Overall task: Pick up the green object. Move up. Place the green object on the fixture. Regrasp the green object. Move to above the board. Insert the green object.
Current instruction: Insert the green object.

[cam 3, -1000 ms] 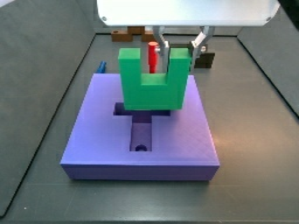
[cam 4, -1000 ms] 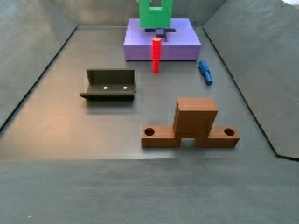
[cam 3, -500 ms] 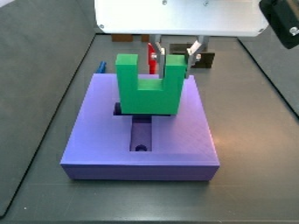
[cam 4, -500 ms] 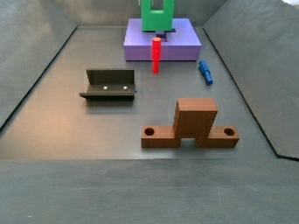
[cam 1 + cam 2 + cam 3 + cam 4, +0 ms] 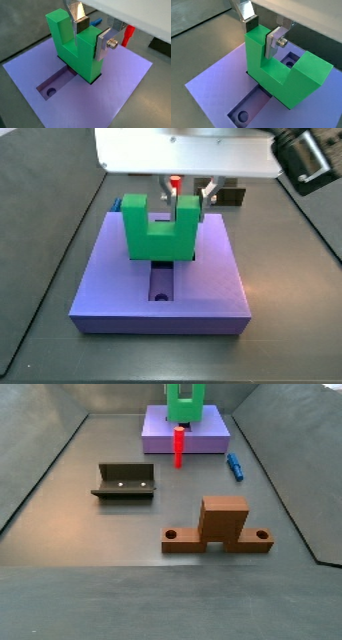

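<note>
Green object (image 5: 75,47): a chunky U-shaped block that looks rigid and solid; I judge it stiff, not fragile, and probably light for its size, with smooth faces that may slip a little under flat pads.
Where it is: it stands upright on the board (image 5: 114,300), its base in or at the cross-shaped recess; both wrist views show the lower end going into the dark opening, but how deep it sits I cannot tell.
Where to hold: across one upright prong, on its two flat parallel faces; this gives the pads full contact and leaves the base free to enter the recess.
Pincer (image 5: 264,32): it is above the block and clamps one prong, with a silver finger (image 5: 278,41) flat on the notch side and the other on the outer face; so it is closed on the green object.
Arm pose: the wrist points straight down over the far part of the board, seen in a side view (image 5: 187,183); the block hangs vertical, without visible tilt.
Board details: a round hole (image 5: 49,92) lies at the end of the long slot, uncovered.
Other things: a thin red peg (image 5: 179,440) stands on the floor close to the board's side, a blue piece (image 5: 234,466) lies near, and the fixture (image 5: 124,480) and a brown wooden stand (image 5: 222,528) are well apart on the floor.
Judgement: the insertion step is in hand; a gentle straight push down seems needed, because a tilted block may jam on the recess edges.
</note>
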Motion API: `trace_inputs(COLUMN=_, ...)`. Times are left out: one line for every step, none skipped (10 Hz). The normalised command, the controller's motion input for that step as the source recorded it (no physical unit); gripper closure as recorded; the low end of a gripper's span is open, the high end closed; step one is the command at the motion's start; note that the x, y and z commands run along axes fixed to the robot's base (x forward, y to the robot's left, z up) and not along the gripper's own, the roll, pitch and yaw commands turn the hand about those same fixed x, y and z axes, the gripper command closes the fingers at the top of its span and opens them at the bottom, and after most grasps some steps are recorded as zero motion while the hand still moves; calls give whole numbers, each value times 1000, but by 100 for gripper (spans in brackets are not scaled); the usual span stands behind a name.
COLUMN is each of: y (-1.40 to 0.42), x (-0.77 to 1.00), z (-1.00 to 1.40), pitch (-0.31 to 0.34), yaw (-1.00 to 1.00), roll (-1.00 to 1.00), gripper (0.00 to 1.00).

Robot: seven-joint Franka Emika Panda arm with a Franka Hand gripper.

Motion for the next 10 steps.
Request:
trace_inputs(y=-80, x=-91, z=-200, pitch=-47, yaw=0, roll=0, gripper=100)
trace_inputs(y=0, x=6, z=-354, pitch=0, yaw=0, roll=0, gripper=100)
trace_inputs(y=0, x=154, z=-477, pitch=0, yaw=0, roll=87, gripper=100)
trace_inputs(y=0, x=229, z=-494, pitch=37, yaw=0, roll=224, gripper=100)
trace_inputs(y=0, x=271, z=-634, pitch=66, yaw=0, roll=213, gripper=100)
trace_inputs(y=0, x=246, z=-691, pitch=54, yaw=0, roll=173, gripper=100)
trace_inputs(y=0, x=189, z=-669, pitch=26, yaw=0, roll=150, gripper=100)
trace_inputs(y=0, x=91, z=-391, pitch=34, yaw=0, roll=129, gripper=100)
trace_inputs(y=0, x=0, z=0, pitch=0, yaw=0, roll=-14, gripper=100)
trace_inputs(y=0, x=0, z=0, pitch=0, yaw=0, roll=0, gripper=100)
